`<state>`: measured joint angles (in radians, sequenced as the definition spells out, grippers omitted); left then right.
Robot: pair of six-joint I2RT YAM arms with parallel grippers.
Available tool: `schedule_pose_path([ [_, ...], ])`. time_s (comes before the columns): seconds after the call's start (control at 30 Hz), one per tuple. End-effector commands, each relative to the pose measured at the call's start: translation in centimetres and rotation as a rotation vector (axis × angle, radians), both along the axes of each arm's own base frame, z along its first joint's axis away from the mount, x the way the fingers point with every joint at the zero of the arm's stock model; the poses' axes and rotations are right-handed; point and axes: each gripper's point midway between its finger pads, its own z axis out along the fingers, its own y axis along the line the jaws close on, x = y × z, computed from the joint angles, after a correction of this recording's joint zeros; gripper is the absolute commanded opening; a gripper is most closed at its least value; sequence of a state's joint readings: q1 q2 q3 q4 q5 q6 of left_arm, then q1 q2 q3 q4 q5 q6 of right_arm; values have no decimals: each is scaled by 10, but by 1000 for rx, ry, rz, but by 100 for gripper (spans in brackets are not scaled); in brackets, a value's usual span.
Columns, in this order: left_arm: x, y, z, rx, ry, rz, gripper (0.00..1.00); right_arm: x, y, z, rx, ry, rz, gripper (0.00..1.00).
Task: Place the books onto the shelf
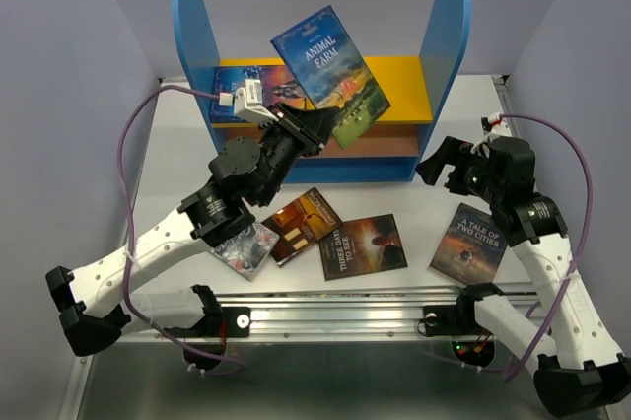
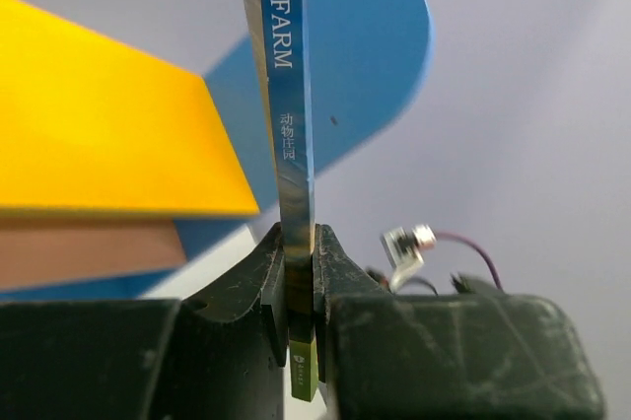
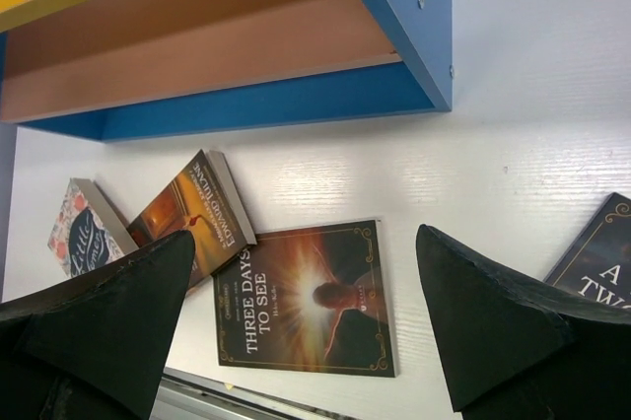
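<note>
- The left end effector (image 2: 299, 254) is clamped on the lower edge of Animal Farm (image 1: 330, 70); the book is up in the air, tilted, in front of the shelf (image 1: 195, 35) and above its yellow board (image 1: 399, 85) (not resting on it yet, as far as I can tell).
- The right end effector (image 3: 306, 235) stands wide open with nothing in it; it hovers over the counter (image 1: 414, 205), just before the shelf's right end.
- One book (image 1: 251, 80) seems to lie on the yellow board at the left already, partly hidden by the left arm; I'd count that one as done.
- Four lie flat on the counter: Little Women (image 1: 244, 247) half under the left arm; a brown one (image 1: 306, 223) just beside it; Three Days to See (image 1: 363, 245) next along; A Tale of Two Cities (image 1: 470, 241) apart, off to the right.
- By my reckoning the job is in its early part: one shelved, one lifted and about to go in, four not yet picked up.
</note>
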<state>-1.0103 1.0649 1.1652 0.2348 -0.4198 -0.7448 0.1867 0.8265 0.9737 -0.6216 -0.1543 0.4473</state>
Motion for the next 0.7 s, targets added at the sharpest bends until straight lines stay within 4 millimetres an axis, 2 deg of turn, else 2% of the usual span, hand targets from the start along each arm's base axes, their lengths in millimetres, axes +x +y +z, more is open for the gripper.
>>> schedule_pose_path([
  [0.0, 41, 27, 48, -66, -78, 155, 0, 6, 4, 22, -4, -66, 27, 100],
  [0.1, 71, 35, 49, -93, -76, 204, 0, 8, 6, 18, -3, -53, 41, 100],
  [0.17, 82, 42, 53, -113, -78, 261, 0, 9, 6, 17, -7, -46, 39, 100],
  [0.33, 105, 55, 41, -131, -18, 382, 0, 11, 6, 15, -14, -42, 40, 100],
  [0.43, 111, 72, 21, -172, 67, 479, 0, 10, 5, 14, -16, -41, 38, 100],
  [0.57, 112, 96, -7, -332, 187, 591, 0, 9, 6, 13, -11, -39, 40, 100],
  [0.6, 113, 104, -21, -330, 216, 646, 0, 9, 6, 13, -11, -39, 41, 100],
  [0.67, 113, 109, -28, -364, 245, 672, 0, 8, 6, 15, -8, -45, 41, 100],
])
